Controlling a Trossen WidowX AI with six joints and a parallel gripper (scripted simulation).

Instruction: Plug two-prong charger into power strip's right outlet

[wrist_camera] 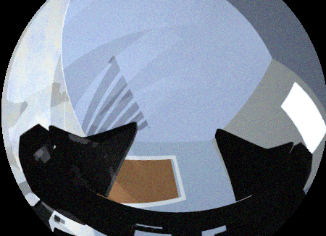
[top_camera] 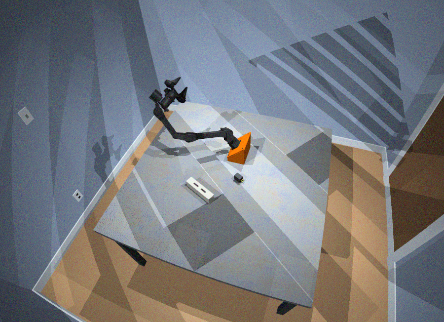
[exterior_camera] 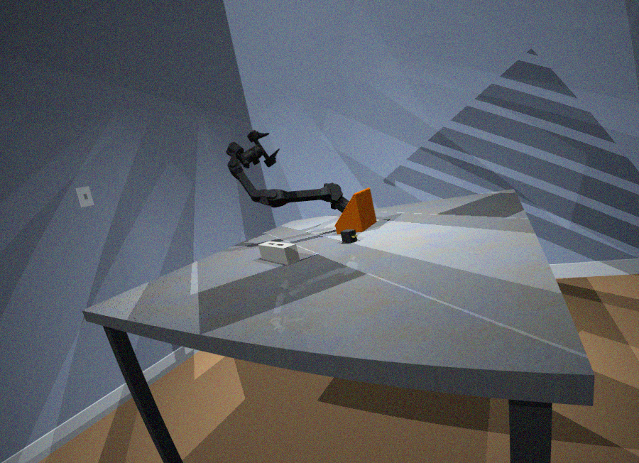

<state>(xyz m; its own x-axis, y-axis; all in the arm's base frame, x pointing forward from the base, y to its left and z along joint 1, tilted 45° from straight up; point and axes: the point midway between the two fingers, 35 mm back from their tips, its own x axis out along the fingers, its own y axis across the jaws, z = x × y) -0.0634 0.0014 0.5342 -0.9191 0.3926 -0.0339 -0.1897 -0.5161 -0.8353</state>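
The small black charger (top_camera: 238,177) (exterior_camera: 348,236) lies on the table beside the orange base, its brass prongs pointing sideways, away from the power strip. The white power strip (top_camera: 200,189) (exterior_camera: 277,252) lies on the table to the charger's left, with two dark outlets in its top; both outlets look empty. My gripper (top_camera: 183,84) (exterior_camera: 273,142) (wrist_camera: 177,129) is open and empty, raised high above the table's far left corner, well away from both. The wrist view shows its two black fingers wide apart, with walls, floor, part of the tabletop and a bright ceiling light beyond them.
The orange wedge-shaped block (top_camera: 239,152) (exterior_camera: 360,212) stands at the arm's base, close to the charger. The black arm (top_camera: 205,135) (exterior_camera: 304,195) stretches left from it above the grey table (top_camera: 287,246) (exterior_camera: 387,313). Walls stand behind and to the left.
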